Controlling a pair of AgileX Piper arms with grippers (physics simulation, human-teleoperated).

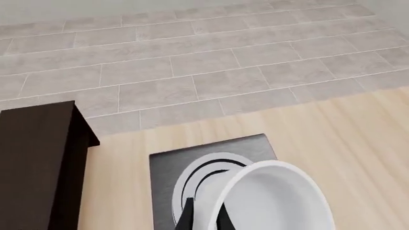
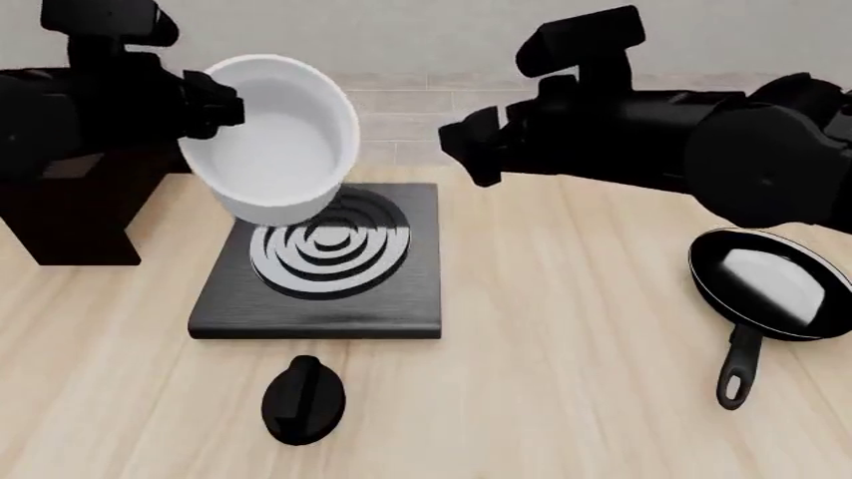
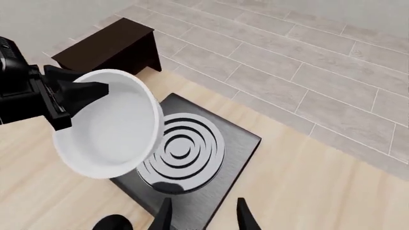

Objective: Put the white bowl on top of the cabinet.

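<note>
Nearest the front camera, at the lower centre of the frame, a black knob (image 2: pixel 303 397) lies on the pale wooden table (image 2: pixel 560 379), just in front of the stove plate (image 2: pixel 319 261). At the right edge a black frying pan (image 2: pixel 765 287) is seen, well apart from the rest.

Above the stove plate, in the upper left of the front view, the white bowl (image 2: pixel 273 140) is held off the table, tilted so that its opening faces the camera. It is pinched at its rim by the left gripper (image 2: pixel 219 105), whose jaws are closed onto the wall, one finger inside and one outside. The right gripper (image 3: pixel 203 215) is seen with its fingers parted and nothing between them.

The bowl is judged stiff, light and glossy, hence slippery under a thin rim pinch and likely to chip if dropped; the rim is the only practical hold.

At the left edge of the front view the cabinet (image 2: pixel 74 215) stands on the table, largely hidden behind the left arm; its flat top looks bare in the right wrist view. Beyond the table a grey tiled floor (image 1: pixel 211 62) and a plain pale wall are seen.
</note>
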